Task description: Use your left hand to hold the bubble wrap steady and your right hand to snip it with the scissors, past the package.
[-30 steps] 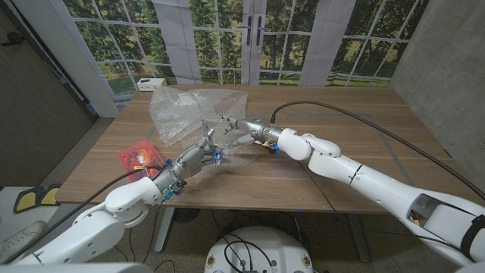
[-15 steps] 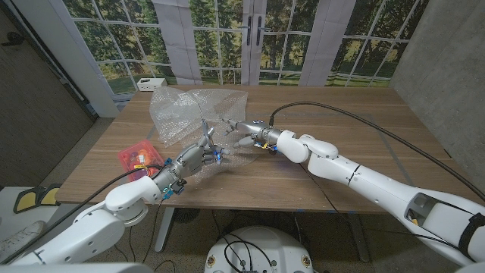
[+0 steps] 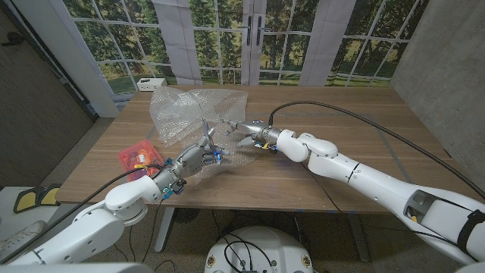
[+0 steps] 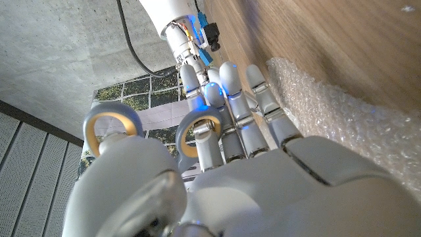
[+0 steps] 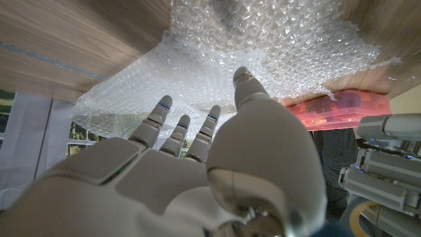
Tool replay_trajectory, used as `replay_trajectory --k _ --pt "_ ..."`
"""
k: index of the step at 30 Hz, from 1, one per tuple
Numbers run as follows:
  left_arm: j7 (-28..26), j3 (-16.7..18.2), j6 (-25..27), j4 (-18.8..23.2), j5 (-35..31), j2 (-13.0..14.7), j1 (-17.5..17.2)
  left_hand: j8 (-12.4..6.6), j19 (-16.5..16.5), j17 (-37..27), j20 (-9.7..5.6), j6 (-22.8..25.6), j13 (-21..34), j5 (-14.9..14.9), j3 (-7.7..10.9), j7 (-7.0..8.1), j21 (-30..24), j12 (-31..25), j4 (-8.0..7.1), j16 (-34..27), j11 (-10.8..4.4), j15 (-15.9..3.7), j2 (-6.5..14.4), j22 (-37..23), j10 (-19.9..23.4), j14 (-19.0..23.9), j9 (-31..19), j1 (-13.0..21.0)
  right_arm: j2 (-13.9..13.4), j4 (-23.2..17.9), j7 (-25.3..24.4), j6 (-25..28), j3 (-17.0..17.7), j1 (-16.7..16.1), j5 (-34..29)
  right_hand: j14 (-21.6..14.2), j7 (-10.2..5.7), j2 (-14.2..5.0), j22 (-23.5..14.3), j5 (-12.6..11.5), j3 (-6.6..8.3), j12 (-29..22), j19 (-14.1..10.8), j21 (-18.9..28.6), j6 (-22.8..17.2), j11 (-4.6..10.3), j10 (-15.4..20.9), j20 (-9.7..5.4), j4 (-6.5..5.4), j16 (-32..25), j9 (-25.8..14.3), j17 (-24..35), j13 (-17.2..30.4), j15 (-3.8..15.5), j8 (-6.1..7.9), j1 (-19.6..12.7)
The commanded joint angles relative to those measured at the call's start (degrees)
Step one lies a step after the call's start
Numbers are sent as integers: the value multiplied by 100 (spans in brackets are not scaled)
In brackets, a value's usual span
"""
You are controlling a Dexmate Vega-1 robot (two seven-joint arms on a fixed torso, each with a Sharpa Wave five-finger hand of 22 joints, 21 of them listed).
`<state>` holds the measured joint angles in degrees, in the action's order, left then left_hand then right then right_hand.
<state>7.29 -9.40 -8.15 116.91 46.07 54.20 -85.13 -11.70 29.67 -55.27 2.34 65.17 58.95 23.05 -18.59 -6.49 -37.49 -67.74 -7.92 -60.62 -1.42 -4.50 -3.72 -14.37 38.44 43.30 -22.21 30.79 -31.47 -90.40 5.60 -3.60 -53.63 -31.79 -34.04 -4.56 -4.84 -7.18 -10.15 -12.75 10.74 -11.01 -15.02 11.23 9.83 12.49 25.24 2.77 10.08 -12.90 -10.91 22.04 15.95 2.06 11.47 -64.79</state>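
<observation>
A crumpled sheet of clear bubble wrap (image 3: 193,112) lies on the wooden table (image 3: 341,129), back left of centre. My left hand (image 3: 195,158) sits at its near edge and grips the scissors (image 3: 206,132), blades pointing up over the wrap. The scissors' grey, orange-lined handle rings (image 4: 106,124) sit against the left hand (image 4: 263,184). My right hand (image 3: 246,135) hovers just right of the blades with fingers spread, holding nothing. In the right wrist view its fingers (image 5: 156,117) reach toward the wrap (image 5: 276,46). The package, a red plastic box (image 3: 140,158), lies left of the left hand.
A small white box (image 3: 150,83) stands at the table's back left corner. Bare wood stretches to the right and front of the wrap. The red box (image 5: 335,108) lies beside the wrap's edge. Windows and a door stand behind the table.
My right hand has drifted slightly down and toward the scissors, its fingers spreading a little. The left hand and the scissors have barely moved.
</observation>
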Motion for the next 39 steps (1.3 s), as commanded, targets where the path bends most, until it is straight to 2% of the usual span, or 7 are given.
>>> replay_trajectory --k 1,15,19,22,29,33,39 --pt "-23 -9 -27 19 -12 -3 0 -36 72 -3 2 -192 51 -19 -33 -347 -8 -46 -18 -23 -243 -43 53 -3 300 24 -17 17 -34 51 54 -126 -45 43 -178 -1 -9 6 4 -48 59 -34 -14 2 159 -2 22 -46 -1 8 -14 -12 9 996 40 -72" --pt "-100 2 -91 50 -39 -58 -54 -37 80 -7 -2 -168 7 -35 -26 -336 -6 -31 -9 -47 -257 -46 80 -4 320 21 -22 34 -52 77 144 -119 -90 88 -353 35 24 47 5 -89 54 -65 47 -15 143 -23 41 -42 -56 21 -14 -61 31 967 41 -78" --pt "-91 5 -108 51 -43 -58 -65 -41 77 -9 -7 -151 49 -39 -27 -333 -12 -57 -9 -54 -242 -32 85 -17 313 24 -21 32 -62 70 185 -85 -115 110 -444 7 50 17 6 -138 63 -125 70 -13 164 -236 -49 -38 -110 13 -18 -91 116 853 21 -54" --pt "-100 11 -120 58 -49 -62 -83 -40 75 -17 -6 -149 20 -43 -31 -337 -9 -46 -9 -61 -242 -40 81 -15 332 19 -23 29 -61 75 232 -66 -120 126 -464 15 76 25 7 -161 60 -206 69 -9 174 -286 6 -32 -121 25 -19 -108 170 807 9 -45" --pt "-86 9 -140 60 -55 -67 -95 -37 80 -5 -9 -151 11 -47 -30 -335 -9 -38 -8 -61 -239 -43 86 -13 322 24 -25 29 -71 45 245 19 -139 111 -577 -42 70 20 9 -176 40 -321 71 -6 131 -229 72 -32 -169 9 -20 -116 256 773 13 25" --pt "-53 -7 -151 42 -64 -69 -60 -39 82 -3 -8 -155 -25 -49 -29 -341 -12 -26 -8 -66 -258 -38 89 -19 349 30 -33 29 -78 33 309 65 -122 87 -529 -135 62 31 11 -182 14 -454 16 15 56 -263 179 -32 -199 -18 -21 -125 347 778 25 89" --pt "-48 -18 -153 44 -69 -70 -46 -41 90 -10 -12 -145 31 -55 -32 -343 -12 -57 -8 -72 -249 -32 89 -16 328 19 -36 26 -89 11 333 123 -164 88 -636 -329 18 8 13 -229 39 -742 -65 35 -23 -148 462 -51 -166 -59 -19 -152 523 857 16 61"
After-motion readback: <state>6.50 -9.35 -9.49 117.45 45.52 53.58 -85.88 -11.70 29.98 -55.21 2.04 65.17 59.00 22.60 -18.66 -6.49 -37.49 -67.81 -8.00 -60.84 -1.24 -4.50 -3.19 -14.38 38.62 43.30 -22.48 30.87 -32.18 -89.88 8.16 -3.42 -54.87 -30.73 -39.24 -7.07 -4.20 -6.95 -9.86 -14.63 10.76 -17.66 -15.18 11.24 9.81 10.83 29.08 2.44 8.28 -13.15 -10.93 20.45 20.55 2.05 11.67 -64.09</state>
